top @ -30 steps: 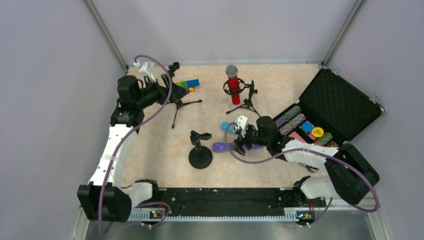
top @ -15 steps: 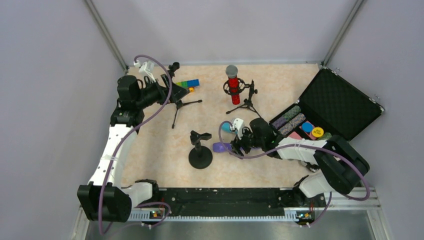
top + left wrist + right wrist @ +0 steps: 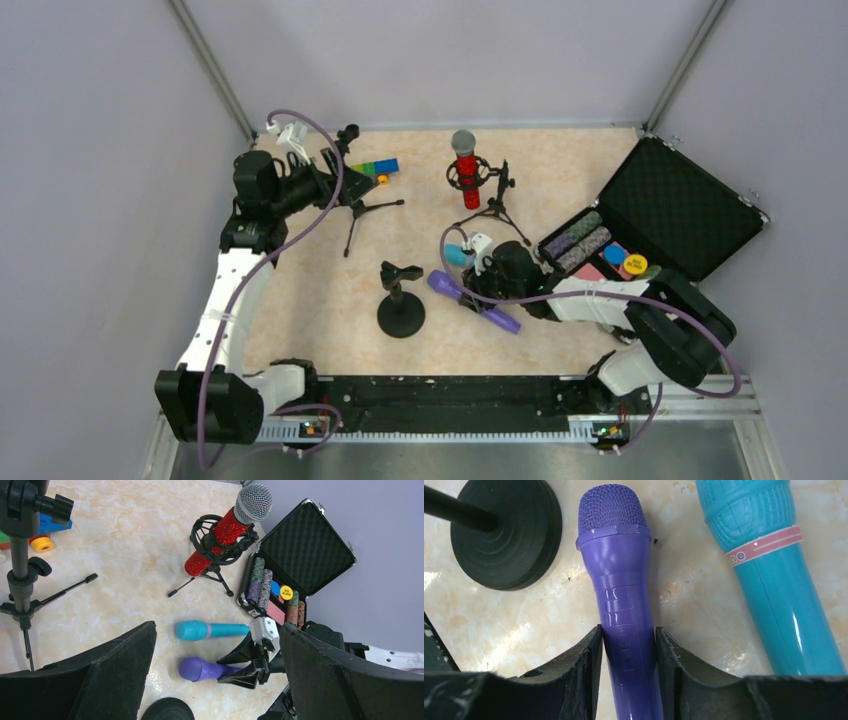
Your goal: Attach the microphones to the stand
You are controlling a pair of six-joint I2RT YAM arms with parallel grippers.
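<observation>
Grasping step; the right tool [image 3: 628,632] is closed around the purple microphone [image 3: 616,575], low on the counter [image 3: 694,585] at centre frame; the left tool [image 3: 217,626] gapes wide and holds nothing; next, I judge, lift it into the clip of the round-base stand [image 3: 401,300], just left.

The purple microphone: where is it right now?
Top external view: the purple microphone is right of centre, held in the right gripper, between the round-base stand on its left and the light-blue microphone behind it.

Three mics, red [image 3: 466,165], purple [image 3: 616,580], blue [image 3: 210,629], three stands, tripod [image 3: 352,205], shock-mount tripod [image 3: 497,205], round base [image 3: 401,312], one chip case [image 3: 670,205], one block toy [image 3: 376,168]
</observation>
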